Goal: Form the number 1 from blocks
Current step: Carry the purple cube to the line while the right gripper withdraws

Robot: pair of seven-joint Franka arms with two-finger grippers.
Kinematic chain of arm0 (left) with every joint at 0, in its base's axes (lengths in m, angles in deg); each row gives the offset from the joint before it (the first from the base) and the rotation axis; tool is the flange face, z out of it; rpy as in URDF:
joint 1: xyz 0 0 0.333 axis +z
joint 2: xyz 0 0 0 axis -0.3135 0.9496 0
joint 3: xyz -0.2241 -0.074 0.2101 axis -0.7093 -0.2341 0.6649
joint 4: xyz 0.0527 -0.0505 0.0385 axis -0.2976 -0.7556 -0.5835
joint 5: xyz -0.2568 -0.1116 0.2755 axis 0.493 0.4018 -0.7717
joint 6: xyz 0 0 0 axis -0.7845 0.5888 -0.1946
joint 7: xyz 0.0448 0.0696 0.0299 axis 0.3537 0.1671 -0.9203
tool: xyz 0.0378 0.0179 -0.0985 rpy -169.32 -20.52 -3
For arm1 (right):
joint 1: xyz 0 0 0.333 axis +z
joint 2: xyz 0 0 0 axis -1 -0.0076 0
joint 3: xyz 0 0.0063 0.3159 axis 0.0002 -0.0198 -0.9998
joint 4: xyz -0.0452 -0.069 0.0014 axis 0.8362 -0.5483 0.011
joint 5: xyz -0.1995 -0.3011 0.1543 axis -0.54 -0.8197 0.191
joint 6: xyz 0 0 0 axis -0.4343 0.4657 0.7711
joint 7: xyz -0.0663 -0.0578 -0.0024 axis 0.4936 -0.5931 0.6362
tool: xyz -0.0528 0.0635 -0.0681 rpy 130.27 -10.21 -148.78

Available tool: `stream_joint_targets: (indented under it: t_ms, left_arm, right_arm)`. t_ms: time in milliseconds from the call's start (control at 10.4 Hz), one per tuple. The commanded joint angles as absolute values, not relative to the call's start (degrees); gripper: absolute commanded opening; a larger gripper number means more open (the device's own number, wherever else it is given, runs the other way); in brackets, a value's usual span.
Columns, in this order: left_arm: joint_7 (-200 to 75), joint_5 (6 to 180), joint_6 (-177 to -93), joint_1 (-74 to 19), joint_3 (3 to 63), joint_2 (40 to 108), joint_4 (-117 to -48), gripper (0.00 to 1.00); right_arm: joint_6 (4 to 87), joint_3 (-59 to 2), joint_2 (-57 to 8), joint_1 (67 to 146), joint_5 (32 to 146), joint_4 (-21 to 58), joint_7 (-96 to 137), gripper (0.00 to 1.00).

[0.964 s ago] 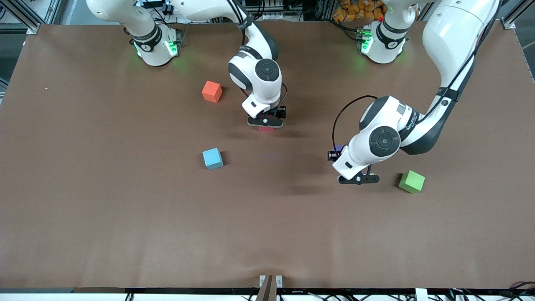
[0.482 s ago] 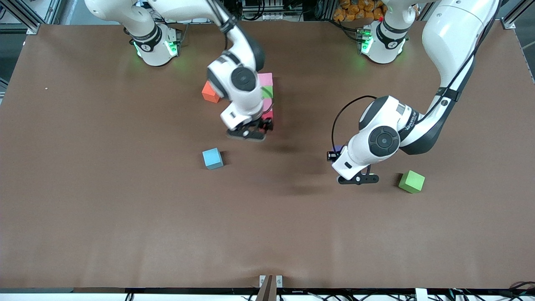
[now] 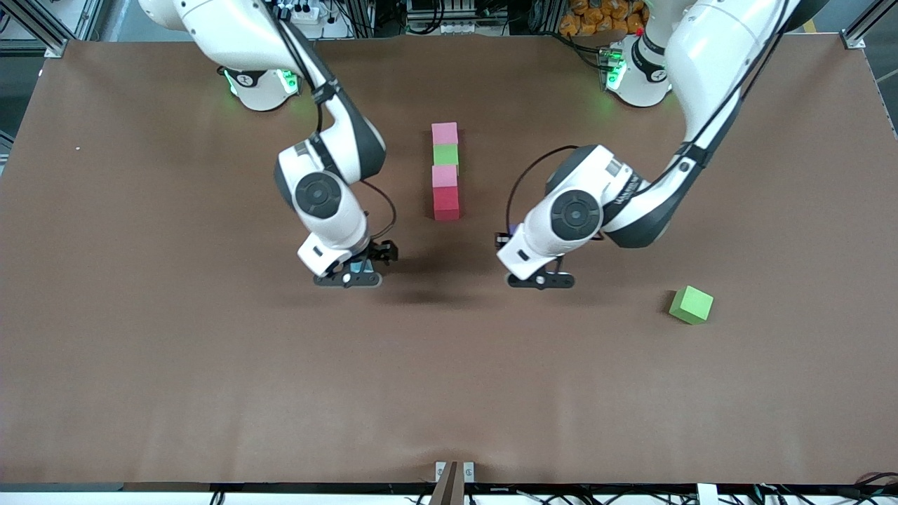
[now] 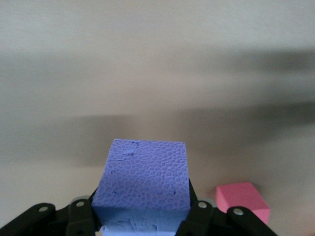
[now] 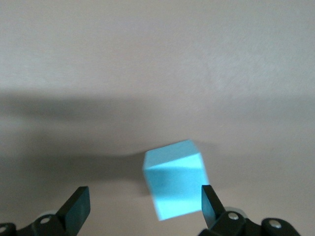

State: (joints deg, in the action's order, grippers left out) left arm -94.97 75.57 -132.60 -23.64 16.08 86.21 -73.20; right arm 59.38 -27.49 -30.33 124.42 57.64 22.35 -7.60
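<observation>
The left gripper [image 4: 140, 216] was clamped on the purple block [image 4: 142, 184] — a foam cube whose top face showed a pebbled, cell-like texture with a small torn patch near one corner — and held it in the air over bare table [image 3: 140, 386] toward the left arm's end of the column of blocks. The right gripper [image 5: 145, 209] hung with its dark fingers [image 5: 76, 206] spread wide over the light-blue cube [image 5: 174, 184], which sat tilted between them, smooth and matte, not yet touched. At mid-table four cubes lay in a straight line, face to face: a pink block [image 3: 445, 133] nearest the robots' bases, then a green block [image 3: 445, 154], a second pink block [image 3: 444, 176] and the red block [image 3: 446, 203] nearest the front camera. A lime green block [image 3: 691, 304] sat alone, turned askew, toward the left arm's end — well apart from the line
</observation>
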Motion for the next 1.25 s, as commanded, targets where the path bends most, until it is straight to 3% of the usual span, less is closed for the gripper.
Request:
stream_joint_targets:
  t_ms: [0,482,1157]
  left_arm:
    - [-96.4,77.0,-131.3,-28.5,17.8,92.0,-65.1,0.0]
    - [-98.3,80.3,-132.5,-40.1,25.5,98.0,-57.0,0.0]
    - [-99.3,82.2,-132.1,-42.7,26.0,99.5,-56.8,0.0]
  right_arm:
    - [58.9,-28.3,-32.9,123.2,57.0,20.3,-3.9,1.0]
    - [56.8,-28.4,-32.8,121.9,57.1,20.7,-3.8,1.0]
    - [49.7,-28.3,-26.2,104.1,57.1,20.6,13.0,1.0]
